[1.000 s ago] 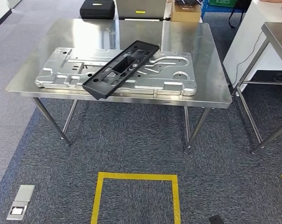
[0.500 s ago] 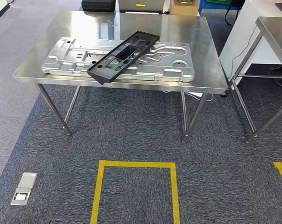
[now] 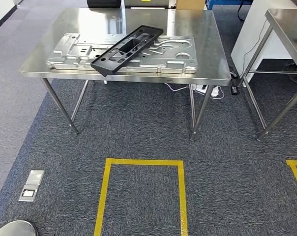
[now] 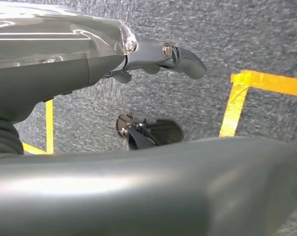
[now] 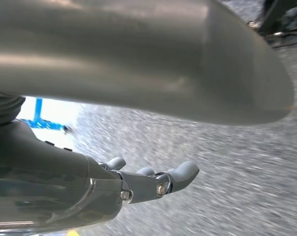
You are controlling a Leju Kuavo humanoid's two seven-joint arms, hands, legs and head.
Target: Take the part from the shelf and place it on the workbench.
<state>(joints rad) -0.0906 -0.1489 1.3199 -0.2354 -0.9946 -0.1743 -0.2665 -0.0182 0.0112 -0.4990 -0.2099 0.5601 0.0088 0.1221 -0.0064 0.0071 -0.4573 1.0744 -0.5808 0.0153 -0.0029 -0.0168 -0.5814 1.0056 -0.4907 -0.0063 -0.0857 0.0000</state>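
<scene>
Fingers (image 4: 184, 59) of the left hand (image 4: 102, 54) extend straight and apart above the grey carpet (image 3: 147, 128), holding nothing. The right hand (image 5: 113, 189) likewise shows its fingers (image 5: 180, 176) stretched out and spread, with nothing in its grasp; its view is blurred.

The black part (image 3: 126, 50), a long perforated frame, lies diagonally on the far workbench (image 3: 214, 69), resting across a large silver stamped plate (image 3: 69, 49). Its near left end reaches the bench's front edge, and its far right end points toward the middle of the top.

A second steel table (image 3: 284, 24) stands at far right. A yellow tape square (image 3: 143, 164) marks the near carpet, with a floor socket plate (image 3: 31, 185) to its left. A black case and a cardboard box can be partly made out beyond the workbench.
</scene>
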